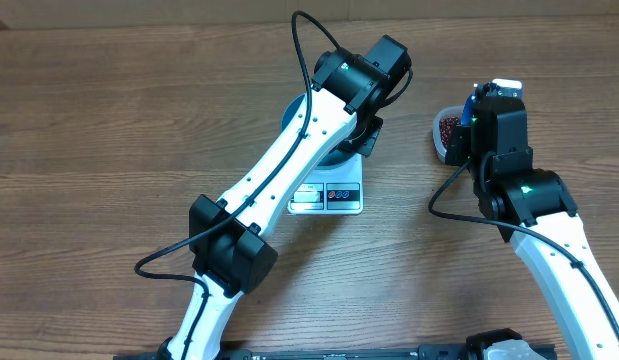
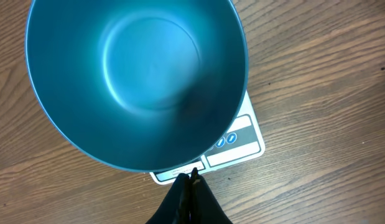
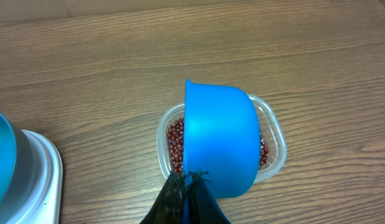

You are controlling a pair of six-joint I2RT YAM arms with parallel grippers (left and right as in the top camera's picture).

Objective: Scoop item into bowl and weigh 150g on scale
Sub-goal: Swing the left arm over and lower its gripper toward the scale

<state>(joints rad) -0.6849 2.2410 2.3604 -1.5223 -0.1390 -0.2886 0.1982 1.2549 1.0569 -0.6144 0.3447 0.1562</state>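
The deep blue bowl [image 2: 136,81] stands on the white scale [image 2: 239,140], and it looks bare inside. My left gripper [image 2: 191,176] is shut just below the bowl's near rim, over the scale's display, with nothing seen between its fingers. In the overhead view the left arm covers most of the bowl, and only the scale's front [image 1: 329,195] shows. My right gripper [image 3: 192,177] is shut on the handle of a small blue scoop [image 3: 220,140]. The scoop hangs tilted on its side over the red-brown beans [image 3: 175,140] in a clear tub [image 3: 276,134].
The tub of beans [image 1: 447,127] sits on the wooden table to the right of the scale, under the right wrist [image 1: 499,120]. In the right wrist view the scale's corner [image 3: 40,168] shows at the left edge.
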